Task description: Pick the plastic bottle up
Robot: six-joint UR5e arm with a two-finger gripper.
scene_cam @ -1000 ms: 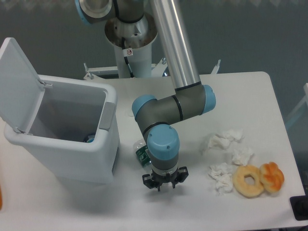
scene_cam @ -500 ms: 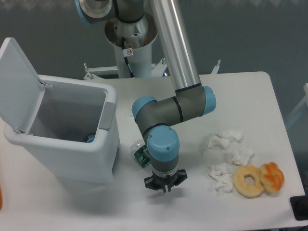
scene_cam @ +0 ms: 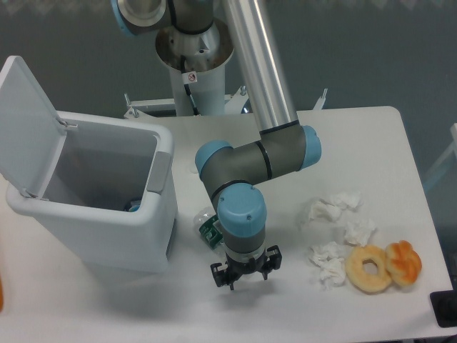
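The plastic bottle (scene_cam: pixel 206 226) lies on the white table (scene_cam: pixel 371 143) next to the bin, mostly hidden under my wrist; only its clear body and dark green label band show. My gripper (scene_cam: pixel 243 277) points down at the table just to the right of and in front of the bottle. Its fingers stand apart and hold nothing.
A white bin (scene_cam: pixel 86 193) with its lid open stands at the left; a small blue thing (scene_cam: pixel 133 206) shows inside it. White tissue wads (scene_cam: pixel 335 207) and two doughnuts (scene_cam: pixel 383 266) lie at the right. The arm's base (scene_cam: pixel 194 64) is at the back.
The gripper has opened wider over the last second. It stays at about the same spot beside the bottle. The bottle has barely shifted.
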